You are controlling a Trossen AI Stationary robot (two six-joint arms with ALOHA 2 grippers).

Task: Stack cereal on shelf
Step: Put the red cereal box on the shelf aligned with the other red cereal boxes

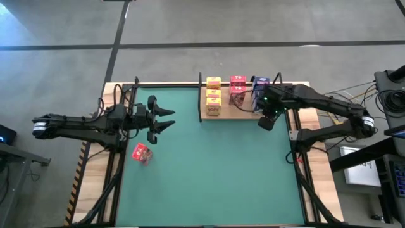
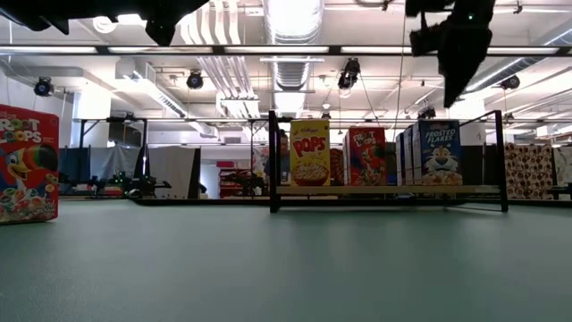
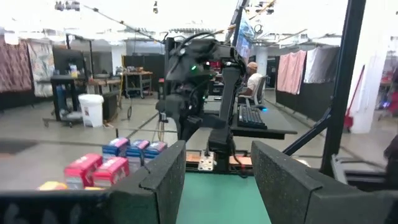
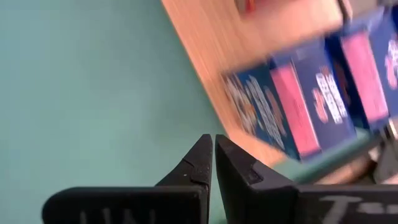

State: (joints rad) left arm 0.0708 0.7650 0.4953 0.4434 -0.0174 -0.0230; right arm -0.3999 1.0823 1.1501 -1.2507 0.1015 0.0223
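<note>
On wooden shelf: cardboard cereal boxes | red box: green mat

large open lab or workshop hall. polished concrete floor around the table. exposed white ducts and hanging lamps overhead. beyond the left gripper: desk with keyboard, seated person, white bin, cloths on racks.
</note>
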